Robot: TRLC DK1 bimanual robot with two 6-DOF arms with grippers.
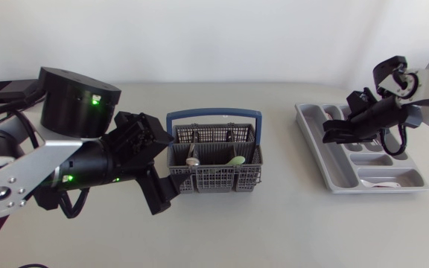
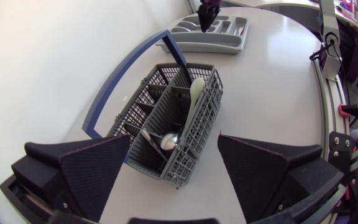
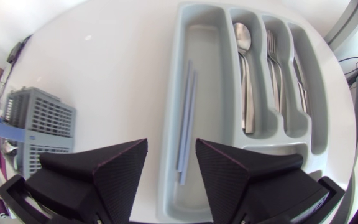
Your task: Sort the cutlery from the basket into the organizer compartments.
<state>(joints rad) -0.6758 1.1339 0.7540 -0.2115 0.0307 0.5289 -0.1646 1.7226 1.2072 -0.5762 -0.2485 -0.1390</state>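
Note:
The grey cutlery basket (image 1: pixel 222 179) with a blue handle (image 1: pixel 214 114) stands mid-table, holding a light green spoon (image 2: pixel 196 93) and a metal spoon (image 2: pixel 166 140). My left gripper (image 1: pixel 157 164) sits open just left of the basket, whose near end lies between its fingers (image 2: pixel 92 174) without touching them. Over the left side of the grey organizer (image 1: pixel 315 145) hovers my right gripper (image 1: pixel 332 132), open and empty. Just ahead of its fingers (image 3: pixel 110 171), two blue-grey sticks (image 3: pixel 187 121) lie in the long compartment. The neighbouring slots hold a spoon (image 3: pixel 244 74), forks (image 3: pixel 278 68) and a knife (image 3: pixel 300 81).
A pale utensil (image 1: pixel 382 182) lies in the organizer's front cross compartment. Bare white tabletop (image 1: pixel 289 216) separates basket and organizer. The table's curved edge (image 2: pixel 319 93) runs to the right of the basket in the left wrist view.

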